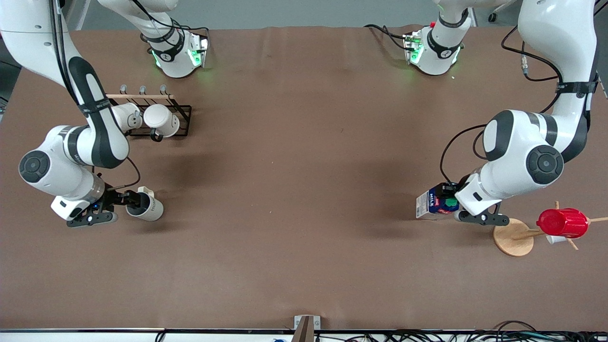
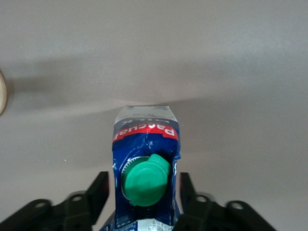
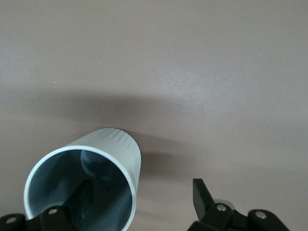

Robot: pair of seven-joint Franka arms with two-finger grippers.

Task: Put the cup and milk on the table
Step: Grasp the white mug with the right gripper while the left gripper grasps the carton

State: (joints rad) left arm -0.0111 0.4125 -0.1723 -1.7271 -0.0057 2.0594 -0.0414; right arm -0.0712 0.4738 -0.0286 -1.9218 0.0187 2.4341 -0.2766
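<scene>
The cream cup (image 1: 145, 206) sits on the brown table (image 1: 304, 190) toward the right arm's end, its grey inside turned to my right gripper (image 1: 124, 202). In the right wrist view the cup (image 3: 115, 149) has one finger inside it and the other finger (image 3: 199, 192) well clear of its wall, so my right gripper (image 3: 139, 190) is open. The blue milk carton (image 1: 433, 204) with its green cap (image 2: 144, 180) is at the left arm's end. My left gripper (image 2: 143, 175) straddles its top, with a thin gap at each finger (image 2: 100, 188). It also shows in the front view (image 1: 450, 202).
A black rack (image 1: 183, 118) with a wooden rail holds two brighter white mugs (image 1: 161, 121), farther from the front camera than the cup. A wooden peg stand (image 1: 512, 237) carrying a red ribbed cup (image 1: 563, 222) stands beside the milk, near the left arm's table end.
</scene>
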